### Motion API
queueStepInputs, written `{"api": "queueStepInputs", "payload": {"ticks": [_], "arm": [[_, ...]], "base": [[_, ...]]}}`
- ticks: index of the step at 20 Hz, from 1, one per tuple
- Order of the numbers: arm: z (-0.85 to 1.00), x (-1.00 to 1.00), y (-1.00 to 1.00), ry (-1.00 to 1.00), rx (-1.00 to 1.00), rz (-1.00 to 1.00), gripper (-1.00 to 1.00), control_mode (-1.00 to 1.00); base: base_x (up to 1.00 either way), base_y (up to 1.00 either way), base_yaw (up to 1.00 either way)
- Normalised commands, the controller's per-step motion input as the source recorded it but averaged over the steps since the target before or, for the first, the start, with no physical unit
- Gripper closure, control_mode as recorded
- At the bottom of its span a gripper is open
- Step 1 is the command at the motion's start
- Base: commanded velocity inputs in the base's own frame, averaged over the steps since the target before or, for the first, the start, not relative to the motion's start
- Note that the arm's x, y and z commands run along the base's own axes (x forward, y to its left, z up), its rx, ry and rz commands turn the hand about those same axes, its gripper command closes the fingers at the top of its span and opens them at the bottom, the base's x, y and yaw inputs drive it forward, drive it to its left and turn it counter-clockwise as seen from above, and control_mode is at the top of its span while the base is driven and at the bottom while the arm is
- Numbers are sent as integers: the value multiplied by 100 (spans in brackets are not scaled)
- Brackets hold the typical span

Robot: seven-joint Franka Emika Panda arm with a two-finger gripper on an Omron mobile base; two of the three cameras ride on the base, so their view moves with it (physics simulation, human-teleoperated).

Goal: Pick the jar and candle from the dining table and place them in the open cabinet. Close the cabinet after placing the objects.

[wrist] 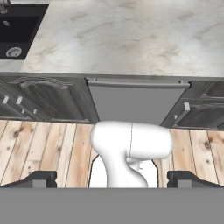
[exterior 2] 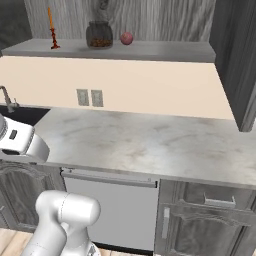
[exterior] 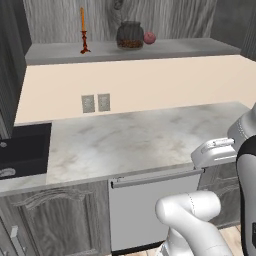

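Note:
The jar (exterior: 130, 35) (exterior 2: 99, 34) stands on the grey shelf of the open cabinet (exterior: 165, 49) (exterior 2: 165, 50), above the counter. The candle (exterior: 84, 31) (exterior 2: 51, 29), orange in its dark red holder, stands upright on the same shelf, to the jar's left. The cabinet's doors (exterior 2: 236, 60) stand swung out at the sides. My gripper (wrist: 112, 179) is open and holds nothing. It hangs in front of the counter, well below the shelf and far from both things, looking down at the floor and the base cabinets. The dining table is out of view.
A small red ball (exterior: 149, 37) (exterior 2: 126, 38) sits right of the jar. Below the shelf lies a marble counter (exterior: 140, 140) with a black sink (exterior: 22, 150) at its left. A grey dishwasher front (exterior: 150, 205) and arched-panel base cabinets (wrist: 43, 98) face the base.

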Motion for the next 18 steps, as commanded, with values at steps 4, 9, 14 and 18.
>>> {"api": "queueStepInputs", "payload": {"ticks": [4,9,14,18], "arm": [[0,0,0,0,0,0,-100,-100],[0,0,0,0,0,0,-100,-100],[0,0,0,0,0,0,-100,-100],[0,0,0,0,0,0,-100,-100]], "base": [[0,0,0],[0,0,0],[0,0,0],[0,0,0]]}}
